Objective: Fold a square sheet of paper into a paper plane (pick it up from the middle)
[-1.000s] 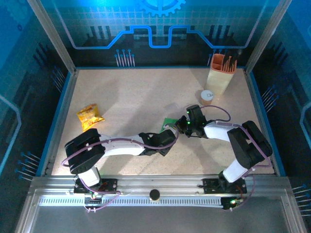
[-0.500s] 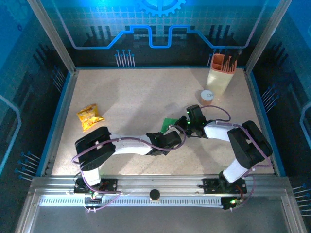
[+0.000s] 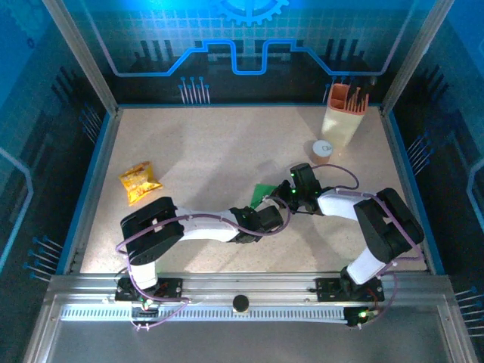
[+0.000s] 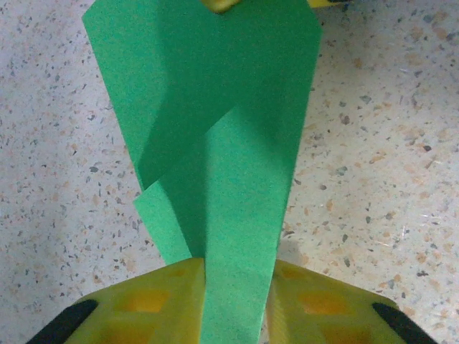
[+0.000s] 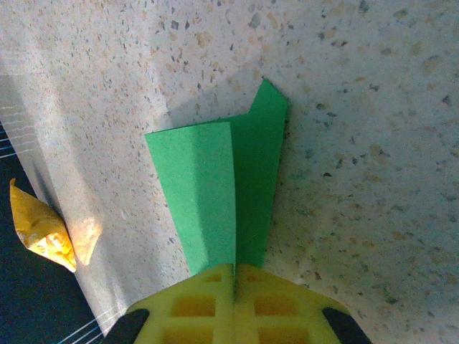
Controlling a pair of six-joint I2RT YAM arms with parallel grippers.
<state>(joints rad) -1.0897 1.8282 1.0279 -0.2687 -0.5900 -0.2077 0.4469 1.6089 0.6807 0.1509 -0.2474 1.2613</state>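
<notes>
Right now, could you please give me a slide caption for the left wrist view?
The folded green paper runs between the left gripper's yellow fingers, over the speckled table.

The right hand (image 5: 233, 272) pinches folded green paper (image 5: 215, 186).

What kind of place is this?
Likely an enclosed robot test cell: speckled tabletop fenced by aluminium posts, blue gear-print wall panels, left arm and right arm bolted to a rail.

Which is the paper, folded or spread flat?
Folded: the paper shows overlapping layers and a long crease, narrowing to a dart shape.
</notes>
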